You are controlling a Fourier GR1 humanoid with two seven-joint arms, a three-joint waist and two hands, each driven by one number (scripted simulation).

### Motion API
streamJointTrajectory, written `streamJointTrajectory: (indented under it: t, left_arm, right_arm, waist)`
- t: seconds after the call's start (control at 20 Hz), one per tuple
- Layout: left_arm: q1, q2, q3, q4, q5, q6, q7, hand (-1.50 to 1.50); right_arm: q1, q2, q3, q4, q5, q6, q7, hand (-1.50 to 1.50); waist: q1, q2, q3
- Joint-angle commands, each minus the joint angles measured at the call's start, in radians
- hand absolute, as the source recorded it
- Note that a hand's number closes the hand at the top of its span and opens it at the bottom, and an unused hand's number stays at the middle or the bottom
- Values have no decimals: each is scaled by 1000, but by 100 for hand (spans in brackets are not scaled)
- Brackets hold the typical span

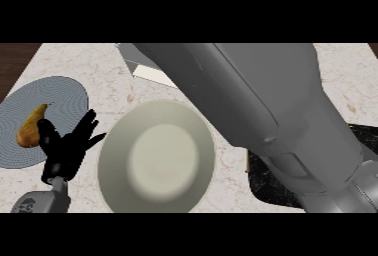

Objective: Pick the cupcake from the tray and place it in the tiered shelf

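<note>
Pale marble counter (88,65) with dark wood (15,55) beyond its edge.

Pale marbled desk (111,65) carries a cream plate (156,156), a grey round mat (63,95), and a black tray (277,187), perhaps, lower right.

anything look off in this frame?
Yes: the right forearm fills much of the right half, hiding its hand, much of the black tray and any cupcake. Otherwise tidy: pear on the blue mat, bare plate, left hand open.

One plate (155,155), one pear (31,127), one mat (63,95)
</note>
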Motion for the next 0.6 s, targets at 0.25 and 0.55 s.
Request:
streamJointTrajectory:
  t: [0.25,0.55]
  left_arm:
    - [8,-10,-1,15,-11,0,8,0]
    - [6,-14,-1,7,3,-14,37,0]
  right_arm:
    - [-63,-7,-88,265,7,-99,-61,150]
    - [-65,-80,-126,353,13,-124,-164,150]
  waist:
    - [-4,10,-5]
    - [-5,11,-4]
